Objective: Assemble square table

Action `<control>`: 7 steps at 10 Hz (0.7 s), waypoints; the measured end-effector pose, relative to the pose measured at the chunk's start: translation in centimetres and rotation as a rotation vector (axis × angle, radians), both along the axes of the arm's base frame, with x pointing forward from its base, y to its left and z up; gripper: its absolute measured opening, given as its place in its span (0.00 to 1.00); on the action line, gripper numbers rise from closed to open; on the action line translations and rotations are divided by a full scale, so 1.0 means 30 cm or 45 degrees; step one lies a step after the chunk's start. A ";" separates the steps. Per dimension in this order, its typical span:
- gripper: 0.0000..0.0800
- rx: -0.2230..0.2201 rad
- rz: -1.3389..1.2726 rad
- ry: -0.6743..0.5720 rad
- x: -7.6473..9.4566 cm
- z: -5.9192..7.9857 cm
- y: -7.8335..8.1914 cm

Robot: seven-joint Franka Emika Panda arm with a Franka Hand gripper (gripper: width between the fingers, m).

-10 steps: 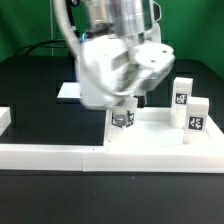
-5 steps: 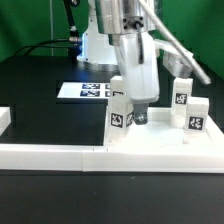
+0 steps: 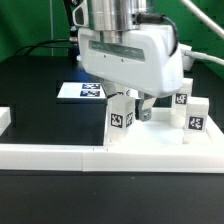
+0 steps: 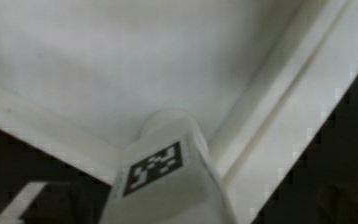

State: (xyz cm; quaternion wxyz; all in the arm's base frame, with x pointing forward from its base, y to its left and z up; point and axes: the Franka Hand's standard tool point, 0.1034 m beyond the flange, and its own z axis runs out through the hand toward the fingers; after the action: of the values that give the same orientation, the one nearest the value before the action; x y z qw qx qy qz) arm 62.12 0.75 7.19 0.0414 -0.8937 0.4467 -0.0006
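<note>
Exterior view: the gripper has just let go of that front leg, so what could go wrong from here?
1. The open gripper hangs right beside the small white tagged leg standing upright on the white plastic square tabletop; a sideways retreat could clip and topple it.
2. Whether the leg is fully seated in its socket cannot be told, so it may be loose.
3. The three other white tagged legs stand close by, within the arm's sweep.

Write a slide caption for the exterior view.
Open tool above the tabletop, beside an upright tagged leg; two more tagged legs stand at the exterior view's right.
</note>
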 end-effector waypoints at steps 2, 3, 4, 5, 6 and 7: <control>0.81 -0.015 0.178 -0.019 -0.004 -0.009 0.001; 0.81 -0.013 0.140 -0.017 -0.003 -0.008 0.000; 0.66 -0.012 0.112 -0.015 -0.003 -0.009 0.000; 0.48 -0.012 0.114 -0.015 -0.004 -0.009 -0.001; 0.48 -0.010 0.083 -0.012 -0.004 -0.010 -0.001; 0.36 -0.005 -0.035 -0.004 -0.004 -0.010 0.000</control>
State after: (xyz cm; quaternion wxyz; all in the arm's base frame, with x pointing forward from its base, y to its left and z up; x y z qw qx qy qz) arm 62.00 0.75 6.88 0.0404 -0.8875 0.4589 -0.0032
